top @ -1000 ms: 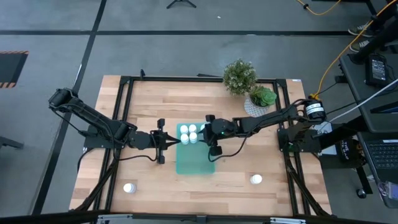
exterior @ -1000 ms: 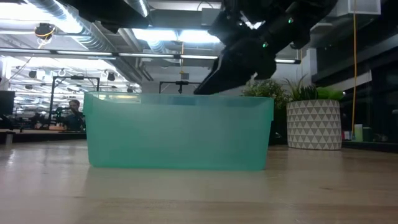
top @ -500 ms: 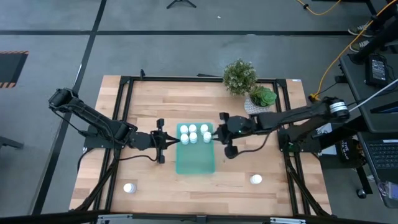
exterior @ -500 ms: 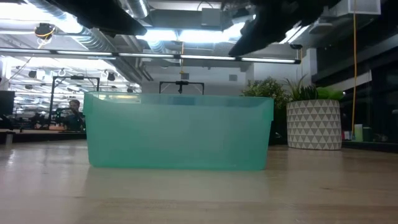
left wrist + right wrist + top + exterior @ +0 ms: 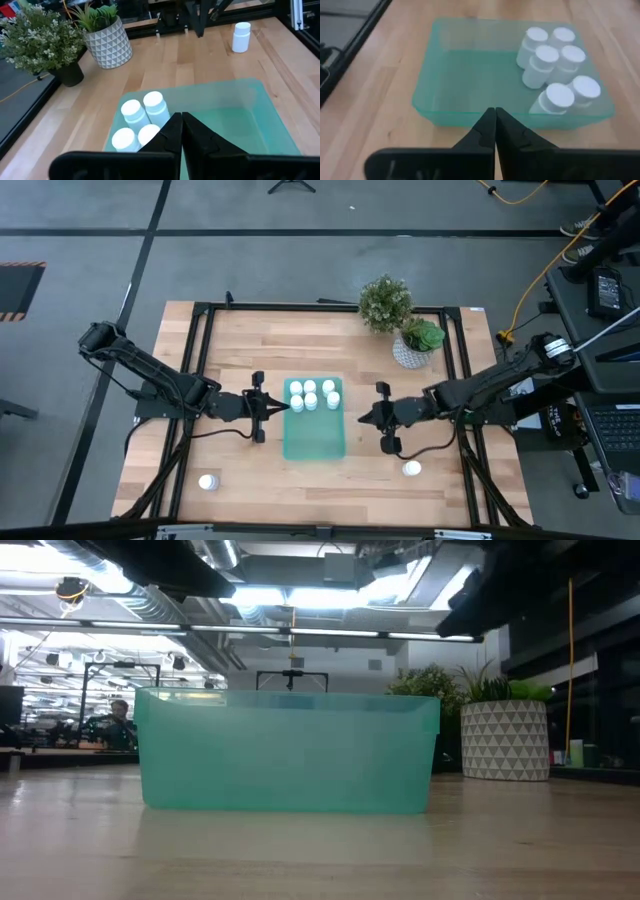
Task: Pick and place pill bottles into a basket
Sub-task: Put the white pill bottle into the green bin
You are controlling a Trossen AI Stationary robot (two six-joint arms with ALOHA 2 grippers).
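Note:
The teal basket (image 5: 314, 420) lies at the table's middle, and the low view shows its short near wall (image 5: 290, 752). Several white pill bottles (image 5: 547, 62) stand bunched at its far end, one of them (image 5: 555, 100) tilted. Two more bottles stand on the wood, one near left (image 5: 207, 481) and one near right (image 5: 411, 468). My left gripper (image 5: 287, 407) is shut, its tips (image 5: 181, 118) over the basket's left wall beside the bottles. My right gripper (image 5: 361, 420) is shut and stands right of the basket, pointing at it (image 5: 495, 111). Neither holds anything.
A white patterned plant pot (image 5: 413, 345) and a bushy plant in a dark pot (image 5: 385, 302) stand at the far right. A black frame (image 5: 200, 360) runs around the tabletop. Bare wood lies along the near edge between the two loose bottles.
My right gripper has drawn back from over the basket's far right corner toward the table's right edge and a little nearer, and its fingers have come together. The bottles by the basket's right wall now show uncovered. My left gripper has kept still.

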